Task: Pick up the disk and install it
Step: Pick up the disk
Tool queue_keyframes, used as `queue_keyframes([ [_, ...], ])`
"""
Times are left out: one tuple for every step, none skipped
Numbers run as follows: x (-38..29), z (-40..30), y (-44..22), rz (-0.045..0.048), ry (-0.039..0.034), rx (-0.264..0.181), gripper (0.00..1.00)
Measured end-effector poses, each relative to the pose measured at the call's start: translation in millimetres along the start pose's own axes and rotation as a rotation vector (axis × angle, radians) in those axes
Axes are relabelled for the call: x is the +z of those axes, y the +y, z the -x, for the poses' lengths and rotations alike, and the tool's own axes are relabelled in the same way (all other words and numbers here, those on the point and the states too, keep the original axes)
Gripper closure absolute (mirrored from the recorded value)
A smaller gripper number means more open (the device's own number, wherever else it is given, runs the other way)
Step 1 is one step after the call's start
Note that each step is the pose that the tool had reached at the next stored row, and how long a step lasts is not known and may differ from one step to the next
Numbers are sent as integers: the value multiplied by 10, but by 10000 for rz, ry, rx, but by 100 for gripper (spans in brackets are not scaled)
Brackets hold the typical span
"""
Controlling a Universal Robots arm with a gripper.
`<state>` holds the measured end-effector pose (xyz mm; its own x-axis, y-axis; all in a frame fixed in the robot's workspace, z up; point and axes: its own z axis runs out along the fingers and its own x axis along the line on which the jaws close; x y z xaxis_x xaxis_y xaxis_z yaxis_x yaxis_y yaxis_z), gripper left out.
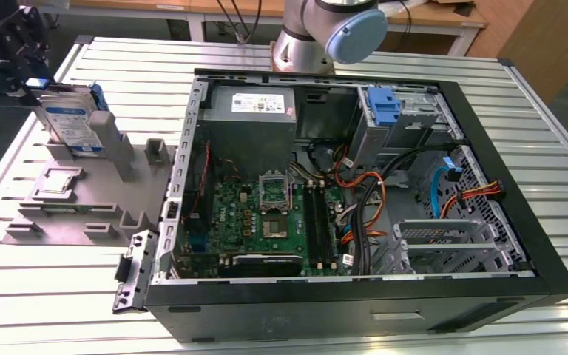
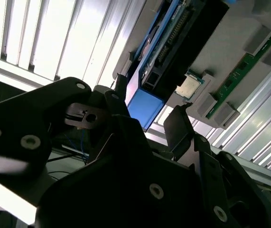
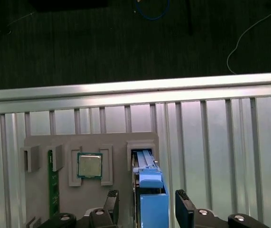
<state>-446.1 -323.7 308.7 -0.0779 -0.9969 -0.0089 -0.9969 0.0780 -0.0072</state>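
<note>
The disk (image 1: pixel 75 122) stands on edge in a slot of the grey fixture (image 1: pixel 67 200) at the exterior view's left; it is silver with a blue-and-white label and a blue carrier frame. My gripper (image 1: pixel 27 78) hangs just above and behind its upper end. In both wrist views the black fingers (image 3: pixel 112 202) straddle the disk's blue frame (image 3: pixel 152 199), one on each side with small gaps, so the gripper (image 3: pixel 148 205) is open around it. The second wrist view shows the disk (image 2: pixel 166 42) edge-on between the fingertips (image 2: pixel 118 95).
The open computer case (image 1: pixel 521 177) lies at the exterior view's right, with a power-supply box (image 1: pixel 249 111), a blue latch (image 1: pixel 384 107), cables and a metal drive cage (image 1: pixel 442 240). The fixture also holds a processor chip (image 3: pixel 89 166) and a green memory stick (image 3: pixel 53 183).
</note>
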Motion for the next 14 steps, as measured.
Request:
queue_keyframes([
  [0,0,0,0,0,0,42],
  [1,0,0,0,0,0,42],
  [6,0,0,-3,-2,0,42],
  [13,0,0,-4,-2,0,42],
  [19,0,0,-2,-1,0,42],
  [27,0,0,0,0,0,42],
  [36,0,0,0,0,0,42],
  [44,0,0,-1,-1,0,44],
  [54,0,1,0,0,0,44],
  [85,0,1,0,0,0,50],
  [104,0,1,0,0,0,50],
  [122,0,1,0,-1,0,50],
  [176,-1,3,5,1,0,50],
  [176,-1,3,5,1,0,50],
])
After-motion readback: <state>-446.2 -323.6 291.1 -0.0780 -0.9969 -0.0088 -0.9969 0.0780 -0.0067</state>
